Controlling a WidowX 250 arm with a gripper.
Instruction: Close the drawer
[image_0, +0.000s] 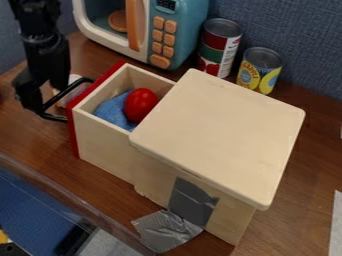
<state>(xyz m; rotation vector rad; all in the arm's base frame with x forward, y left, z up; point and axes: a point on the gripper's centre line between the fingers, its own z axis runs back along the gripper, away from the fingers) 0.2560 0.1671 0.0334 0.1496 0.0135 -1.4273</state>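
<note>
Drawer (103, 142) stands pulled out from the wooden cabinet (224, 125) on the bench (307, 165), a red egg-shaped object (140, 104) lying on blue cloth (112, 112) inside. Black gripper (35, 102) hangs at upper left, beside the black handle (65, 91) on the red front; whether its jaws are open or closed cannot be told.

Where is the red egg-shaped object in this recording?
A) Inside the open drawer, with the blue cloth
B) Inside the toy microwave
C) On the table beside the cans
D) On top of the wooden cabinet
A: the red egg-shaped object sits within the walls of the pulled-out drawer, against the blue cloth.
</note>
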